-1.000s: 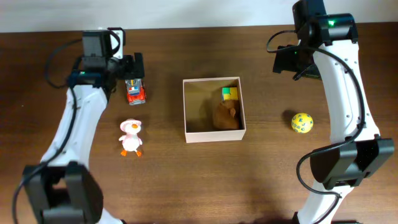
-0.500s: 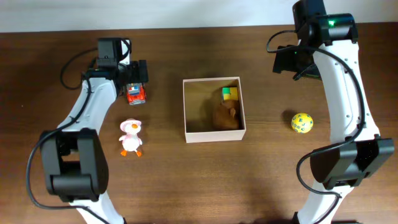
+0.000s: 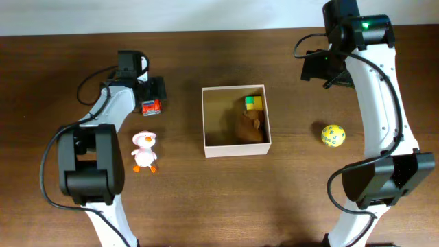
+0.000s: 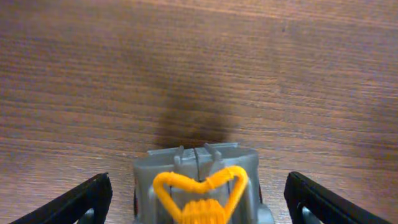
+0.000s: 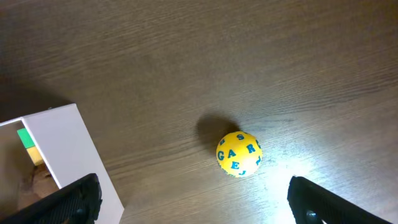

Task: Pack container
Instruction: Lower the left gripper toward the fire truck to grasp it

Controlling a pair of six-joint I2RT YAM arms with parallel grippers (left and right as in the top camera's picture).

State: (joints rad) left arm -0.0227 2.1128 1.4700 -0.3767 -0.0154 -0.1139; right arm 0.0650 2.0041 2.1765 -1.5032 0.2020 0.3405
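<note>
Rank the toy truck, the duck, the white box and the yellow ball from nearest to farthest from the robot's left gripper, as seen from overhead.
Measured from the left gripper in the overhead view:
1. toy truck, right beneath the gripper.
2. duck, further down on the same side.
3. container, the white box in the middle.
4. yellow ball, far over on the right side.

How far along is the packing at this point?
Done: a brown toy and a green-and-yellow block lie inside the container. In hand: the left pincer stands open astride the toy truck, not gripping it. Left: the truck, the duck and the yellow ball are all on the table outside the container. The right pincer is open and empty.
</note>
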